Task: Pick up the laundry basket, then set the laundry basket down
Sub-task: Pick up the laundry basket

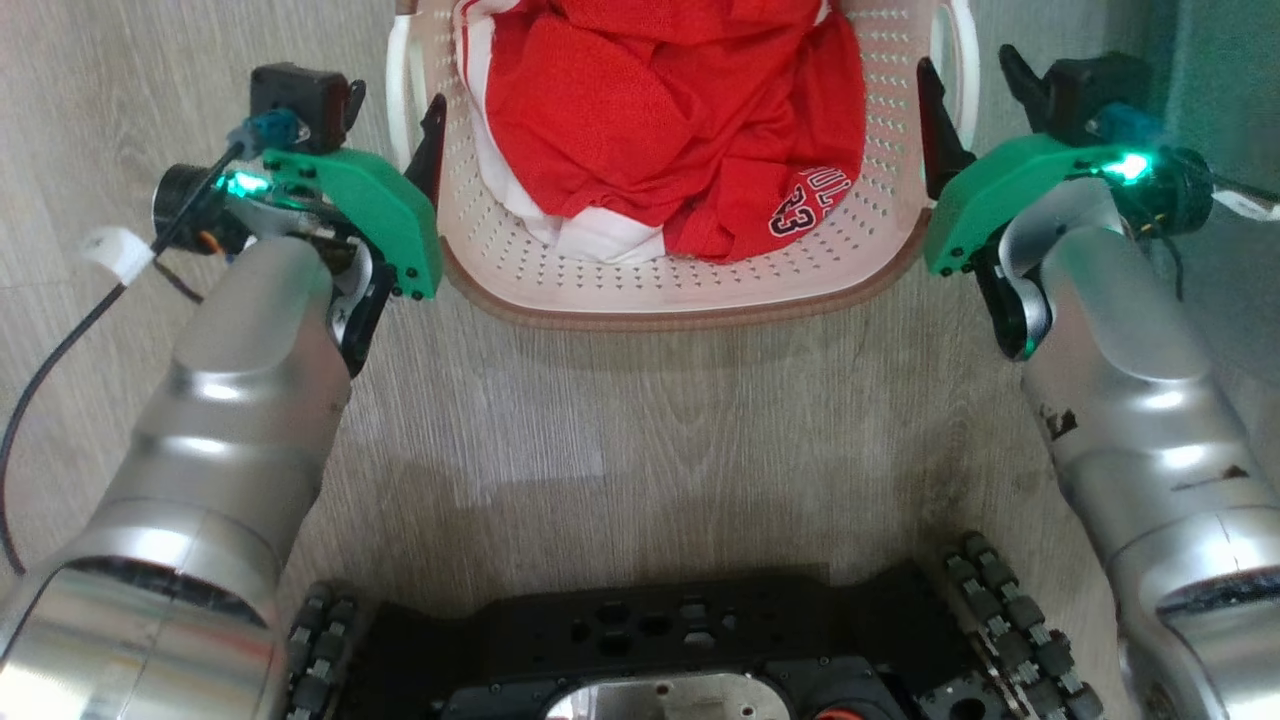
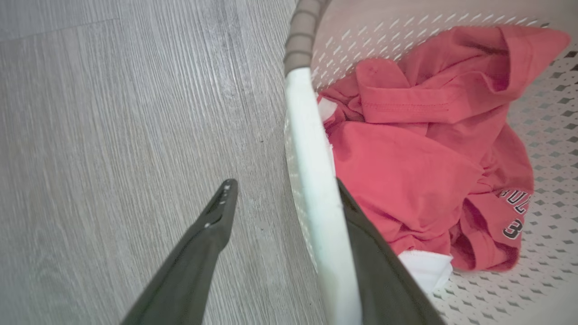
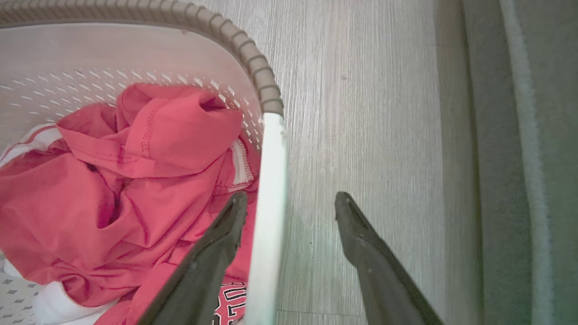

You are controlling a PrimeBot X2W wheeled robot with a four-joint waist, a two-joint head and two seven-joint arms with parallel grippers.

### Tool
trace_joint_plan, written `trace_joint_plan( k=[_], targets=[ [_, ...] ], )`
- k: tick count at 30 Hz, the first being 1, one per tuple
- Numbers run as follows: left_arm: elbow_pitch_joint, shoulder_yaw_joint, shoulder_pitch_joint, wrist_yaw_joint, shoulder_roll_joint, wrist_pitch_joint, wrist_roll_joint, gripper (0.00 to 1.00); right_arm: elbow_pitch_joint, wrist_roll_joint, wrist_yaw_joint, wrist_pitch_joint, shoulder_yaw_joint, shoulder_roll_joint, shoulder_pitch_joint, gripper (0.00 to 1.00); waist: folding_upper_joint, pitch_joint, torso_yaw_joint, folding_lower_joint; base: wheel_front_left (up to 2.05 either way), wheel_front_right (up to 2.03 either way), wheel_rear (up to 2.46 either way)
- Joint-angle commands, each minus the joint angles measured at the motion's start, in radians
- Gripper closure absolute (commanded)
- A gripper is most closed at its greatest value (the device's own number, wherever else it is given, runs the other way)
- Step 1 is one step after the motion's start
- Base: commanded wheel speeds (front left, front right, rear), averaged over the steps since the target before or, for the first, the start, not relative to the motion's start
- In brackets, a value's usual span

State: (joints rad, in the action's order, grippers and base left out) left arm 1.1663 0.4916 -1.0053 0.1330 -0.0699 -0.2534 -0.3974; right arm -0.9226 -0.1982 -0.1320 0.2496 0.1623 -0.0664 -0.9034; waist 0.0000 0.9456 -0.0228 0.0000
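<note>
The laundry basket (image 1: 690, 300) is at the top middle of the head view, cream and perforated with a brown rim (image 3: 253, 58), over the wood floor. A crumpled red jersey (image 1: 680, 120) lies inside it. My left gripper (image 1: 420, 120) is open astride the white left handle (image 2: 316, 189): one finger is outside over the floor, the other inside by the jersey (image 2: 420, 171). My right gripper (image 1: 975, 90) is open astride the right handle (image 3: 268, 203) in the same way. In both wrist views, the left gripper (image 2: 284, 183) and the right gripper (image 3: 290, 196) show a gap beside the handle.
My black wheeled base (image 1: 680, 640) fills the bottom of the head view, close to the basket. A green rug or cloth edge (image 3: 519, 135) runs along the right side. A black cable (image 1: 60, 340) trails from the left wrist.
</note>
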Motion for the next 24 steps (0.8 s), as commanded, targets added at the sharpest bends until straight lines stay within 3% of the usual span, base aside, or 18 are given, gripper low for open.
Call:
trace_joint_plan(
  k=[1,2,3,4,15,24],
  targets=[
    [0.012,0.004,0.009,-0.002,-0.038,0.005,-0.030,0.00,-0.020,-0.018,0.001,0.012,0.028,0.016,0.013,0.00,0.0000,0.005,0.006,0.0000,0.00,0.00,0.00],
    [0.016,0.015,0.005,-0.002,-0.037,0.012,-0.045,0.17,-0.037,-0.028,0.001,0.012,0.034,0.016,0.004,0.44,0.0000,0.007,0.008,0.0000,0.00,0.00,0.00],
    [0.018,0.025,0.001,-0.002,-0.037,0.014,-0.059,0.68,-0.057,-0.036,0.001,0.012,0.042,0.016,-0.006,0.77,0.0000,0.008,0.010,0.0000,0.00,0.00,0.00],
    [0.020,0.033,-0.001,-0.002,-0.036,0.017,-0.075,1.00,-0.075,-0.043,0.001,0.012,0.047,0.016,-0.015,1.00,0.0000,0.009,0.011,0.0000,0.00,0.00,0.00],
    [0.021,0.133,0.001,-0.002,-0.042,0.044,-0.199,1.00,-0.158,-0.070,0.001,0.012,0.075,0.016,-0.057,1.00,0.0000,-0.005,0.023,0.0000,0.00,0.00,0.00],
    [-0.009,0.208,0.010,-0.002,-0.052,0.145,-0.340,1.00,-0.219,-0.065,0.001,0.012,0.105,0.016,-0.080,1.00,0.0000,-0.065,0.037,0.0000,0.00,0.00,0.00]
  ],
)
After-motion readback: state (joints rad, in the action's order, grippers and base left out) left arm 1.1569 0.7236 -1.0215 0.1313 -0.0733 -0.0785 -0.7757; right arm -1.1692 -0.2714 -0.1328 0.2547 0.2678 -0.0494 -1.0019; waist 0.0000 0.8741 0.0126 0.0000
